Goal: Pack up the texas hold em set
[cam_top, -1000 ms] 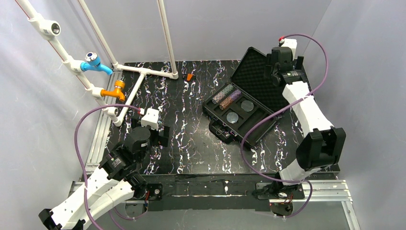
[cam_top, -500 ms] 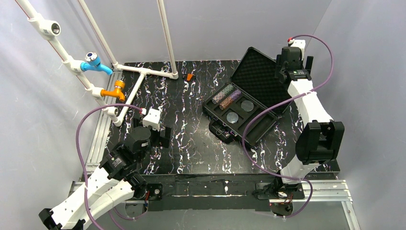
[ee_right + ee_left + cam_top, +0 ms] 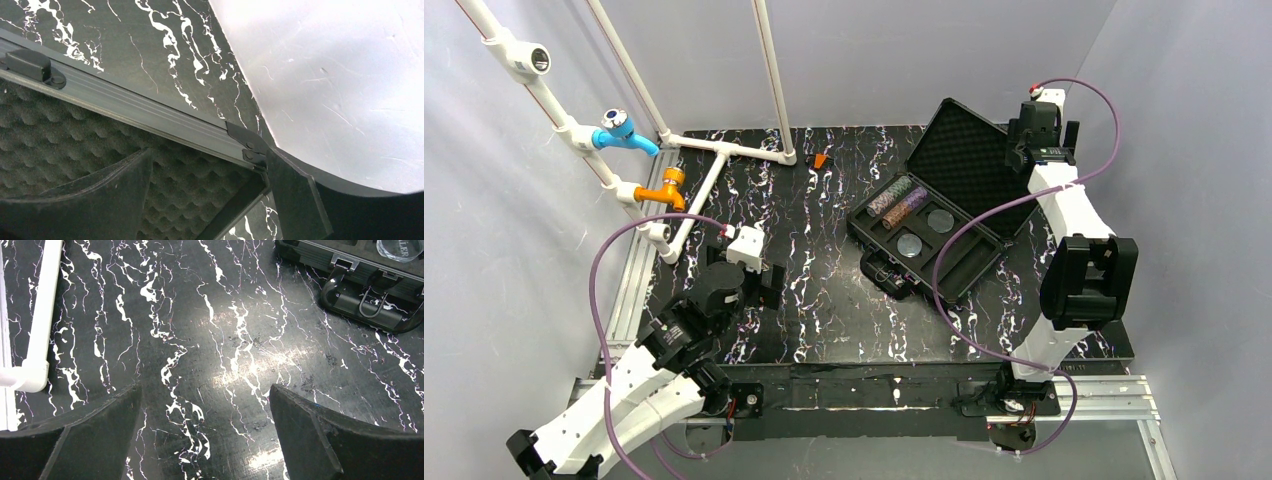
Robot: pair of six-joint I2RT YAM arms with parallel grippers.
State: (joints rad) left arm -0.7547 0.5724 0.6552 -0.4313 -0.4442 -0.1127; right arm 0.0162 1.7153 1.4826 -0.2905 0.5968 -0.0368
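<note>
Small cylindrical chip stacks (image 3: 897,200) trayed in the black rectangular plastic case (image 3: 964,262) — egg-crate foam lid (image 3: 959,155) unshut. Right claw (image 3: 207,160) straddles its corner, wide; left claw (image 3: 205,395) wide, empty.

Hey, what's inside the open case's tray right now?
Chip stacks lie in the two left slots of the tray, two round discs beside them. A purple cable crosses the right end, hiding part of it.

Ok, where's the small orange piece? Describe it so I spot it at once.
Find the white pipe frame at the far edge of the table. Just right of its right-hand upright, left of the open case, a small orange piece lies on the black marbled top. Unlike the orange tap, it is loose on the table, not fitted to a pipe.
</note>
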